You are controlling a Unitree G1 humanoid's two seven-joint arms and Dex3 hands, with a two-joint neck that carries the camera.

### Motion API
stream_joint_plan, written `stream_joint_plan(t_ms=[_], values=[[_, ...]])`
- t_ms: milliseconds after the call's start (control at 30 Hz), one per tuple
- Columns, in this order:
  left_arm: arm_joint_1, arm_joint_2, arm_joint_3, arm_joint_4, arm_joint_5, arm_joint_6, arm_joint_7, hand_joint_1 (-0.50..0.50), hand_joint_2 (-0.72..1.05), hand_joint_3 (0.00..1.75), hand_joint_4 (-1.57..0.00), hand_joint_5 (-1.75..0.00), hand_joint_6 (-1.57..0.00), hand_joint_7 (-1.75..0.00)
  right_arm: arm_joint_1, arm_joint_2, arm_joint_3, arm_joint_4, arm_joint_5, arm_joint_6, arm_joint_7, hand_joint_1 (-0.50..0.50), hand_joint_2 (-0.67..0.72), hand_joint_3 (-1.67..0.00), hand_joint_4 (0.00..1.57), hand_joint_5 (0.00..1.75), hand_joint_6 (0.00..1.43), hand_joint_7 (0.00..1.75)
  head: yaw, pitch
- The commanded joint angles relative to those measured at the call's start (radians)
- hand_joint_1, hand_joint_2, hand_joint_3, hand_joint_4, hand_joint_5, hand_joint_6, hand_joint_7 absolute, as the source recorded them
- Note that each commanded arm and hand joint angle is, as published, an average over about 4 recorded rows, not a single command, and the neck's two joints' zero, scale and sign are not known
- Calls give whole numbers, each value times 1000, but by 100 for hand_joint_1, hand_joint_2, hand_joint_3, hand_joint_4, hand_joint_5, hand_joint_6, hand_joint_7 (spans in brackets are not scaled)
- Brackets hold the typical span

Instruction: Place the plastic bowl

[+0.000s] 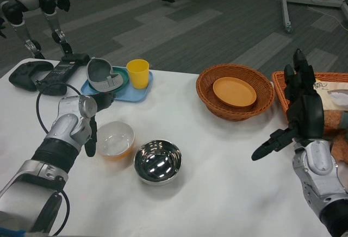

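Note:
The plastic bowl, pale with an orange tint, stands upright on the white table left of centre. My left hand is just to its left, fingers apart. One finger hangs beside the bowl's left rim and the others point away toward the blue tray, with nothing held. Whether that finger touches the rim I cannot tell. My right hand waits raised at the right edge of the table, fingers spread and empty.
A steel bowl sits just right of the plastic bowl. Behind are a wicker basket with an orange plate, a second basket with packets, a blue tray with a yellow cup, and black devices.

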Motion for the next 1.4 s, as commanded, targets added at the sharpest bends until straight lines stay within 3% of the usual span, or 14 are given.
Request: stream_joint_plan(t_ms=[33, 233, 500, 600, 733, 867, 1000, 1067, 1167, 1300, 1400], values=[[39, 9, 63, -54, 35, 8, -13, -50, -28, 0, 0, -72, 0, 0, 7, -10, 1, 1, 12, -5, -3, -46, 72, 0, 0, 0, 0, 0, 7, 10], [81, -12, 157, -145, 60, 10, -17, -50, -28, 0, 0, -72, 0, 0, 2, -12, 6, 14, 13, -5, -3, -46, 72, 0, 0, 0, 0, 0, 29, 30], [88, -51, 246, -267, 9, 10, -5, -50, -37, 0, 0, -72, 0, 0, -14, -12, 4, 37, 15, -5, -3, -46, 72, 0, 0, 0, 0, 0, 50, 81], [86, -60, 275, -359, -145, 54, 39, -50, -44, 0, 0, -72, 0, 0, -16, -12, 0, 41, 15, -5, -3, -46, 72, 0, 0, 0, 0, 0, 49, 115], [76, -88, 349, -491, -421, 93, 146, -50, -46, 0, 0, -72, 0, 0, -21, -10, -3, 48, 16, -5, -3, -46, 72, 0, 0, 0, 0, 0, 32, 154], [65, -154, 447, -540, -733, 5, 294, -50, -46, 0, 0, -72, 0, 0, -31, -6, -3, 55, 17, -5, -3, -46, 72, 0, 0, 0, 0, 0, -3, 199], [66, -203, 495, -527, -1022, -106, 371, -50, -46, 0, 0, -72, 0, 0, -38, -4, -4, 56, 19, -5, -3, -46, 72, 0, 0, 0, 0, 0, -63, 225], [69, -218, 497, -497, -1164, -159, 386, -50, -46, 0, 0, -72, 0, 0, -39, -4, -8, 53, 19, -5, -3, -46, 72, 0, 0, 0, 0, 0, -88, 232], [79, -225, 480, -454, -1274, -193, 386, -50, -46, 0, 0, -69, 0, 0, -39, -3, -13, 49, 21, -5, -3, -46, 72, 0, 0, 0, 0, 0, -121, 239], [100, -223, 437, -397, -1372, -213, 384, -50, -46, 0, 0, -72, 0, 0, -39, -3, -17, 39, 21, -5, -3, -46, 72, 0, 0, 0, 0, 0, -179, 245], [113, -222, 421, -360, -1387, -214, 384, -50, -44, 0, 0, -64, 0, 0, -39, -4, -29, 29, 21, -5, -3, -46, 72, 0, 0, 0, 0, 0, -246, 253]])
